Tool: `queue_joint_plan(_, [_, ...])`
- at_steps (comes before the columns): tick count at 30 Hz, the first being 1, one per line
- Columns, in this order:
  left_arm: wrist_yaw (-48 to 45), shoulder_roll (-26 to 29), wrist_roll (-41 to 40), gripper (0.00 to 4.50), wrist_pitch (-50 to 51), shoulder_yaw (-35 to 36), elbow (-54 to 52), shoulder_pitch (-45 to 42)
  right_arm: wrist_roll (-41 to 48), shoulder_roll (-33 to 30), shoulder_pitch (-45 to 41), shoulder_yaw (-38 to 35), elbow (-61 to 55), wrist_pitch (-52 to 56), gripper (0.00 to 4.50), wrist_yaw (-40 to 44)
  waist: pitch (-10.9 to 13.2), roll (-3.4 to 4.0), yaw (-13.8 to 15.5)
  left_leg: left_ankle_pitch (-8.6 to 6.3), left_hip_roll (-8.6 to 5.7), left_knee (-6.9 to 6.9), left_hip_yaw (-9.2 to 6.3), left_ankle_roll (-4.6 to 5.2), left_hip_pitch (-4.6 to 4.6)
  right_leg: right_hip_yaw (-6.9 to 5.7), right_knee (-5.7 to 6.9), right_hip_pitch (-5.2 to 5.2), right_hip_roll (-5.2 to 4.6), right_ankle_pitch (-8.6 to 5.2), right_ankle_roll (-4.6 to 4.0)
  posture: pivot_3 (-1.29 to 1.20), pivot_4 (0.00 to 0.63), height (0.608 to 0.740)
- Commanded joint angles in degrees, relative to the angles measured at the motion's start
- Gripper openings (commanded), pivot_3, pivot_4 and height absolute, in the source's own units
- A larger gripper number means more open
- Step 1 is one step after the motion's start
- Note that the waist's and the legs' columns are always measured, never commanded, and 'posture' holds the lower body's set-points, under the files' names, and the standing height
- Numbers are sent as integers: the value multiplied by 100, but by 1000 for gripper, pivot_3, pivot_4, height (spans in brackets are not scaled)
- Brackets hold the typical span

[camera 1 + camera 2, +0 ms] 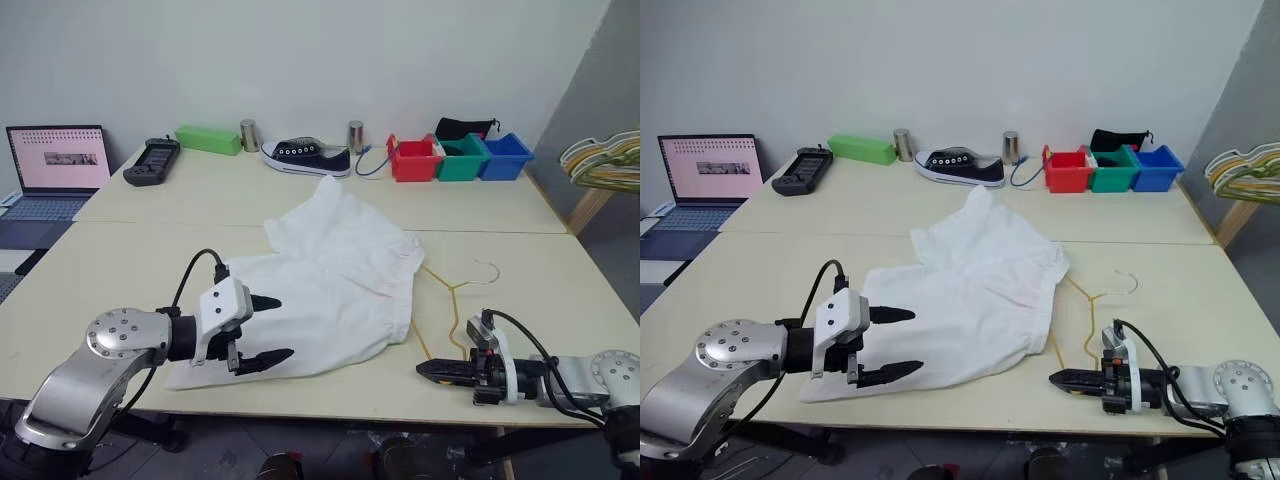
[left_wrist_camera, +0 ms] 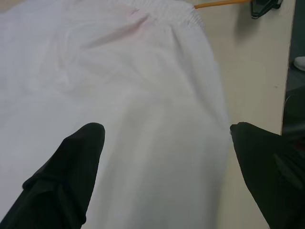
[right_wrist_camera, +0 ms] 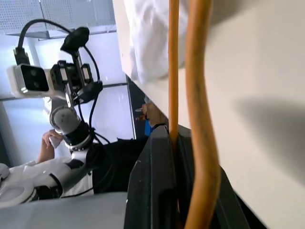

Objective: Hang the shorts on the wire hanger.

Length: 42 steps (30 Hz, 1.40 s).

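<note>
Pinching down tight on the wire hanger (image 3: 201, 95), near its lowest bend, was the right gripper (image 1: 425, 370); no gap between its two black fingers, golden wire running in between them. Sat right at the front edge of the table (image 1: 560, 300), toward the right corner. Lay flat beyond the grip, silvery hook aimed at the right edge.

Spread wide, though not fully, were the left gripper (image 1: 280, 328) fingers (image 2: 71, 167), holding nothing. Hovered over the near hem of the shorts (image 1: 340, 270), close to the front edge, left of centre. Lay crumpled and white across the middle of the table, gathered waistband turned toward the hanger and just beside its wire; could not tell whether touching it.

Risks, as judgement only: could lose the thin wire out of so narrow a pinch, or have it twist once lifted. Could grab only one layer of soft cloth, letting the rest sag. Could drag the hanger off the front edge, being so near it.

Stood in a row at the far right corner: red bin (image 1: 415, 168), green bin (image 1: 460, 168), blue bin (image 1: 503, 165). Contents too small to make out; black pouch (image 1: 465, 127) just behind the green one.
</note>
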Motion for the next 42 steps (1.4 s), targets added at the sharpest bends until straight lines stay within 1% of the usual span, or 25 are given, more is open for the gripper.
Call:
queue_joint_plan(1, [-52,-7,36,4481,-135,-55,1,-187,-472,82,-174,15,-365,-53,0,348,-1,0,-21,0,0,0,0,0,-2,9,0,-2,5,3,6,-212,23,740])
queue_joint_plan(5, [-80,-27,56,4481,-154,-97,43,-252,-1437,10,-394,263,-750,-243,0,998,-4,2,-99,0,3,-1,9,0,-6,21,3,-13,7,5,10,-220,21,740])
queue_joint_plan(11, [-87,-39,62,4481,-174,-176,90,-349,-2433,90,-1219,407,-191,-448,0,1741,-5,2,-251,1,5,1,14,0,-2,30,4,-13,10,4,7,-221,20,740])
queue_joint_plan(19, [-41,-84,62,4481,-169,-204,63,-353,-3224,167,-2304,160,841,-353,0,2151,-7,4,-342,1,4,2,21,1,-3,44,10,-17,13,15,24,-221,16,740])
queue_joint_plan(22, [-38,-104,67,4481,-170,-222,81,-389,-3562,108,-2413,315,641,-545,0,2449,-7,4,-351,1,4,0,26,1,-5,49,9,-19,13,14,23,-220,14,740])
queue_joint_plan(25, [-114,-7,69,4481,-237,-67,325,-641,-4229,-232,-2384,825,-255,-1240,0,2960,-7,5,-358,1,3,0,36,1,-5,61,11,-25,13,14,23,-212,14,740])
queue_joint_plan(28, [-253,174,-109,4481,-143,242,829,-1378,-5355,-735,-2381,1578,-1196,-2370,0,3411,-7,4,-351,1,1,2,43,1,-6,76,19,-35,16,16,28,-212,14,740])
queue_joint_plan(29, [-345,260,-168,4481,-112,318,1107,-1780,-5757,-871,-2417,1801,-1403,-2778,0,3511,-8,0,-350,2,-1,4,46,0,-12,81,34,-53,16,16,29,-209,13,740])
queue_joint_plan(31, [-611,440,-192,4481,-137,352,1839,-2797,-6480,-938,-2651,2098,-1572,-3433,0,3469,-11,-18,-369,2,0,25,50,0,-23,89,71,-81,22,15,28,-208,11,740])
queue_joint_plan(33, [-899,506,-41,4481,-355,205,2577,-3703,-7065,-767,-2991,2259,-1415,-3775,0,3234,-13,-15,-429,3,3,44,47,0,-44,90,92,-109,29,16,29,-202,8,740])
queue_joint_plan(36, [-1250,395,456,4481,-971,-190,3647,-4851,-8118,-588,-3377,2682,-1242,-4584,0,3013,-17,-9,-561,3,0,61,57,0,-40,107,95,-101,29,23,43,-197,5,740])
queue_joint_plan(38, [-1461,281,789,4481,-1428,-448,4269,-5409,-8429,-402,-3535,2788,-1183,-4709,0,2916,-17,-9,-586,3,-1,67,64,0,-41,118,97,-101,29,26,46,-196,2,740])
queue_joint_plan(42, [-2009,-163,1698,4481,-2805,-1188,5889,-6615,-9207,2,-3741,3137,-1473,-5018,0,2786,-17,-10,-581,4,0,65,61,0,-47,116,101,-112,30,26,46,-204,0,740])
